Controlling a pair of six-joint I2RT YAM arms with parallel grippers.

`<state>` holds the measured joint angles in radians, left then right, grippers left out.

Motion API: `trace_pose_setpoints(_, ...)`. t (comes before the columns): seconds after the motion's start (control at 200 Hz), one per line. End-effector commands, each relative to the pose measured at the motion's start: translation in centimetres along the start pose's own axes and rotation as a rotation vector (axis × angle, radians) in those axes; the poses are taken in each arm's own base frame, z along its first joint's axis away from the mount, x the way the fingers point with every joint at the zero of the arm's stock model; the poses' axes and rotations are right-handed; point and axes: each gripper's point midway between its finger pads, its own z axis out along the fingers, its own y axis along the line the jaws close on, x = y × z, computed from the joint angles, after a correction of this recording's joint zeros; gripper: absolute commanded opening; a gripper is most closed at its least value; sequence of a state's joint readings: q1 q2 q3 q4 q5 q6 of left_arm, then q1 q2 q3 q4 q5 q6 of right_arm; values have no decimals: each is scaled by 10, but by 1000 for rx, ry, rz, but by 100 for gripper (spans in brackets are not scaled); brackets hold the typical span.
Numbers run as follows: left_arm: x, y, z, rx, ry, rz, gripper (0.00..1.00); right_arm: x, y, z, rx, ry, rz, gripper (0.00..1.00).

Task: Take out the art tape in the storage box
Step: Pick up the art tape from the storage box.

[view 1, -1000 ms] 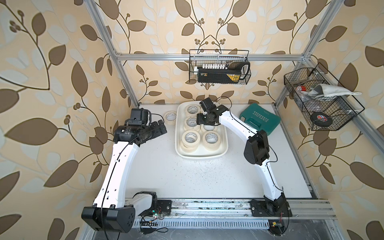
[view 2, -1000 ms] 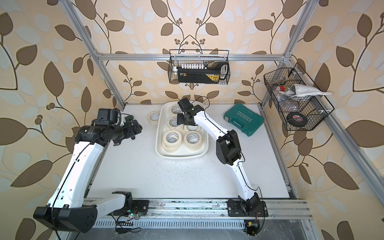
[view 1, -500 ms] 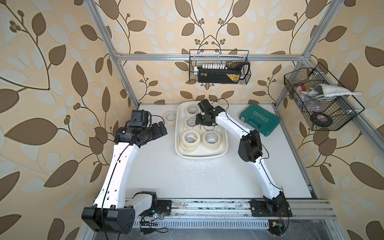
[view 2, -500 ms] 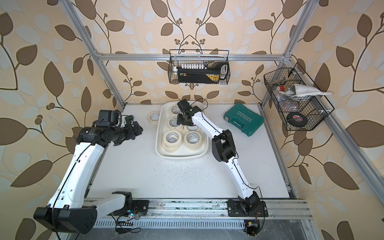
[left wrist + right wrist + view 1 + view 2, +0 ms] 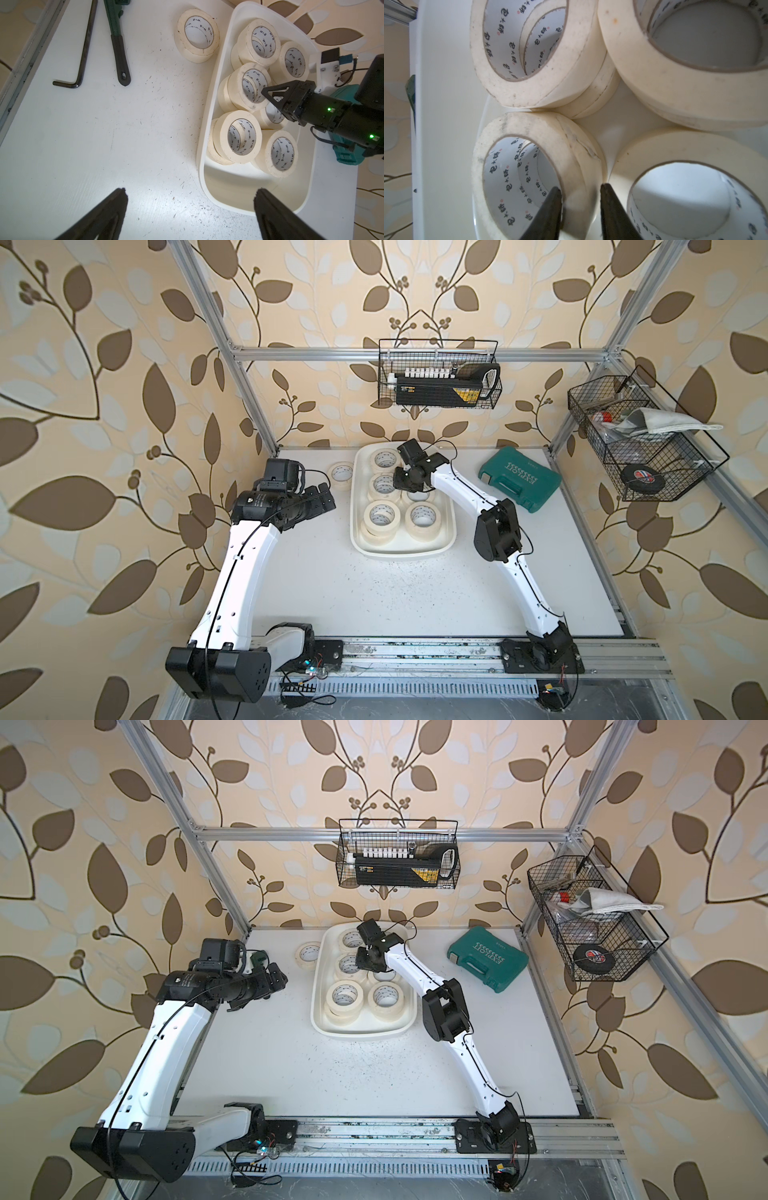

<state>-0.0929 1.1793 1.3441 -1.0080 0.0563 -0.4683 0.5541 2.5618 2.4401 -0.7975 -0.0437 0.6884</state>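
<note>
The white storage box (image 5: 399, 552) (image 5: 358, 1031) stands at the back middle of the table, holding several cream art tape rolls (image 5: 423, 516), some stacked. My right gripper (image 5: 580, 189) reaches down into the box; its fingers pinch the wall of a roll (image 5: 529, 133), one finger inside the core and one outside. The left wrist view shows the same grip (image 5: 265, 92) on the middle stack's top roll (image 5: 236, 83). One more roll (image 5: 341, 473) (image 5: 197, 35) lies on the table left of the box. My left gripper (image 5: 326, 498) (image 5: 191, 190) hovers open beside the box's left rim, holding nothing.
A teal tool case (image 5: 519, 479) lies right of the box. An Allen key (image 5: 83, 47) and a green-handled wrench (image 5: 118, 47) lie at the far left edge. Wire baskets hang on the back wall (image 5: 438, 379) and the right wall (image 5: 640, 439).
My right gripper's jaws have closed in on the roll's wall and its elbow has shifted left. The left arm has stayed put.
</note>
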Motion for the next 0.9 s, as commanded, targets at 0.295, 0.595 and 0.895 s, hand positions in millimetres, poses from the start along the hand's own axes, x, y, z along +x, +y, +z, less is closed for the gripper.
trace_pose_setpoints(0.295, -3, -1, -4, -5, -12, 33, 99, -11, -4, -10, -19, -11, 17, 13)
trace_pose_setpoints(0.595, -1, -5, 8, 21, 9, 30, 98, -29, -4, -66, -60, -56, -12, 1)
trace_pose_setpoints(0.895, -7, -17, 4, 33, -8, 44, 97, -38, -8, -129, -79, -90, -75, 0)
